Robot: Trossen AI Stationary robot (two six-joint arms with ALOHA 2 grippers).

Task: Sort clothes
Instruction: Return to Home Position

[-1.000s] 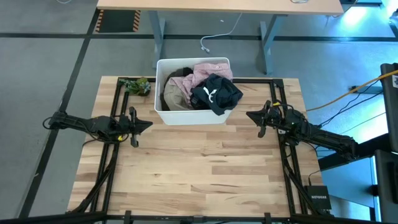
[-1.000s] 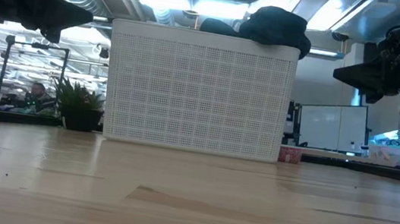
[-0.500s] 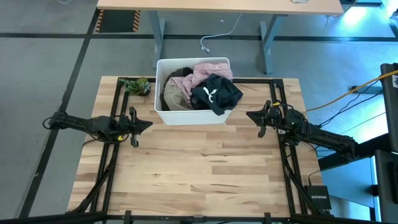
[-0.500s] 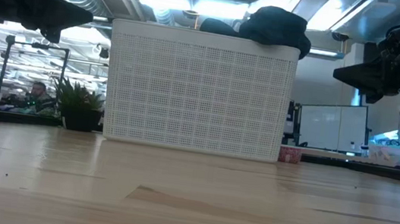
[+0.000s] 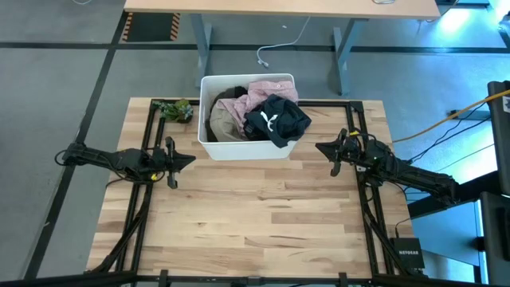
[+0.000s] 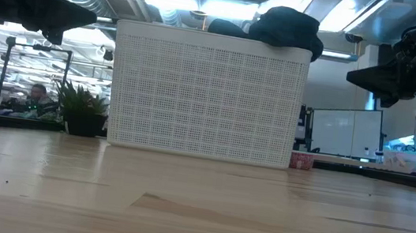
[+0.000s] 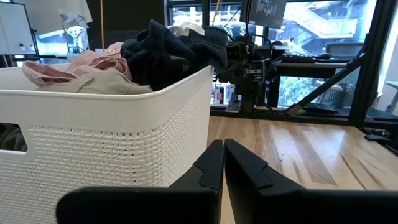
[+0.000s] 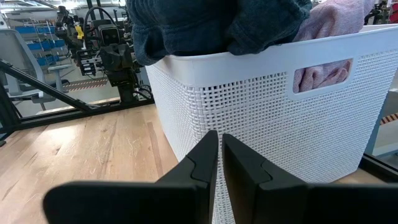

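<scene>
**Clothes piled in the bin, both claws closed on either side**

So the clothes are all heaped in the white laundry bin (image 5: 247, 149), which sits at the far edge of the wooden table (image 5: 255, 215), roughly in the middle. The black garment with the white logo (image 5: 275, 119) is on top toward the right arm's side and slops over the near rim a bit. In the low view it pokes up above the bin's edge. The pink garment (image 5: 256, 93) is bunched at the back, and an olive-beige garment (image 5: 223, 123) lies on the left arm's side. Another dark piece (image 5: 231, 94) is tucked into the back corner over there.

The left gripper (image 5: 192, 159) hangs above the table near the bin's front corner on its own side, pointing inward. Its fingers are pressed together and hold nothing. The right gripper (image 5: 318, 147) mirrors it near the opposite front corner, claw closed too, gripping nothing. Both are clear of the bin and the clothes.

A small potted plant (image 5: 177, 109) stands at the table's far edge, just beside the bin on the left arm's side. Past the table there's a desk (image 5: 279, 6) on a grey floor.
</scene>
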